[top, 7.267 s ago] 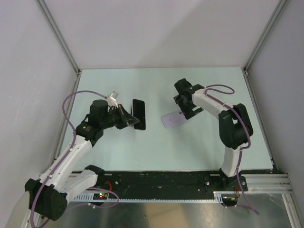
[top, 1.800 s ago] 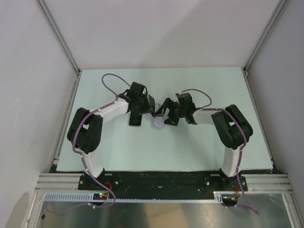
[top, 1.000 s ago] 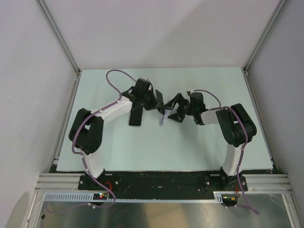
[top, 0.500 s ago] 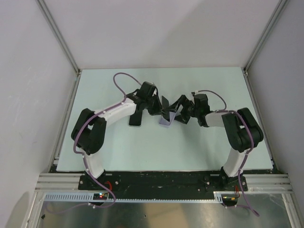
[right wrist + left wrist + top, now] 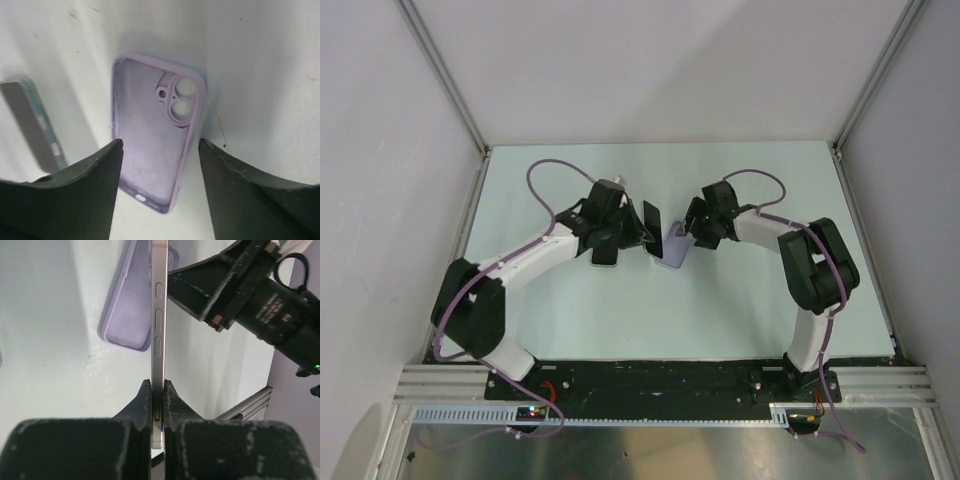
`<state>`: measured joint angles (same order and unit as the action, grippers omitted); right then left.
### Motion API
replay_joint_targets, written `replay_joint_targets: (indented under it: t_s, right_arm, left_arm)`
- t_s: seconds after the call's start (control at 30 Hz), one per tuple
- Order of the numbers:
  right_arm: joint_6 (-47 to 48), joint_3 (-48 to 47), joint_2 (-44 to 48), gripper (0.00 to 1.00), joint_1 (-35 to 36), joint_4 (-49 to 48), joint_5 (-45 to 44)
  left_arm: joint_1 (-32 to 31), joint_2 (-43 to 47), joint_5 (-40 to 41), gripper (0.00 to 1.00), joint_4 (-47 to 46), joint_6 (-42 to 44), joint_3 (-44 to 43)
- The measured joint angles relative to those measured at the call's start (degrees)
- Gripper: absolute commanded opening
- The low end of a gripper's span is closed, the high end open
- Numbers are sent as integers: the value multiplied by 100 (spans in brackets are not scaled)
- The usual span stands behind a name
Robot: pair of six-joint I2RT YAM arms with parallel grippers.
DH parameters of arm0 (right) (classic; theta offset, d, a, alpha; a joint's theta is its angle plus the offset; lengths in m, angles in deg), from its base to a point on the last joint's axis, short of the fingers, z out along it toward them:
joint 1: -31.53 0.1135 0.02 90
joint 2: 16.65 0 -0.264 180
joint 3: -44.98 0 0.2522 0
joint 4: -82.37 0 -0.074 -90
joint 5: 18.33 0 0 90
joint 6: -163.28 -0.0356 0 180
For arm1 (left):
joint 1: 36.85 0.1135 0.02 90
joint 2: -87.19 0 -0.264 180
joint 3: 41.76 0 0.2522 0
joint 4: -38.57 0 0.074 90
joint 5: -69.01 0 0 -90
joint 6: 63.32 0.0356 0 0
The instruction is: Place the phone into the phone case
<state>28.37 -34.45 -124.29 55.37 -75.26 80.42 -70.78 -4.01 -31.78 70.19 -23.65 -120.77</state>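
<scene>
The lilac phone case (image 5: 672, 254) lies open side up on the table; it also shows in the right wrist view (image 5: 156, 131) and the left wrist view (image 5: 129, 307). My left gripper (image 5: 638, 232) (image 5: 157, 390) is shut on the phone (image 5: 652, 222) (image 5: 156, 320), a thin slab with a silver edge held on edge just left of the case and above the table. My right gripper (image 5: 688, 236) (image 5: 160, 145) is open and empty, its fingers to either side of the case's port end. A grey slab with a teal edge (image 5: 32, 122) at the left looks like the phone.
A dark flat slab (image 5: 605, 255) lies on the table, partly under my left arm. The pale green table (image 5: 570, 310) is walled at the back and sides. The two grippers are close together at mid-table, the right arm's black body (image 5: 260, 295) just beyond the phone.
The case, held tipped up by my right gripper a second ago, now lies flat and that gripper is open over it. My left gripper has pulled back to the left with the phone.
</scene>
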Motion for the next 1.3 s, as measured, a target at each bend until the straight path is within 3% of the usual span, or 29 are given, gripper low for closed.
replay_joint_targets:
  t_s: [0.13, 0.33, 0.57, 0.77, 0.87, 1.03, 1.1, 1.3]
  right_arm:
    - [284, -442, -258, 34, 275, 621, -695]
    - [654, -841, -509, 10, 557, 1064, -1333]
    - [1045, -855, -481, 7, 811, 1134, -1650]
    - [1110, -219, -22, 7, 1196, 1025, -1534]
    - [1036, 190, 249, 13, 1322, 835, -1445]
    - [728, 927, 793, 50, 1515, 560, -1272]
    - [625, 1239, 1097, 60, 1593, 531, -1182]
    - [437, 1690, 1626, 65, 1506, 570, -1019]
  left_arm:
    - [72, 455, 11, 0, 0, 42, 258]
    - [92, 929, -46, 0, -44, 81, 627]
    - [101, 1311, -216, 0, -68, 76, 1056]
    - [107, 1766, -525, 0, -468, -136, 1786]
    - [107, 1860, -767, 0, -951, -400, 2295]
    - [107, 1880, -1060, 0, -1718, -935, 3152]
    - [107, 1880, -1143, 0, -1921, -1123, 3355]
    - [55, 1751, -1362, 0, -2697, -1617, 3445]
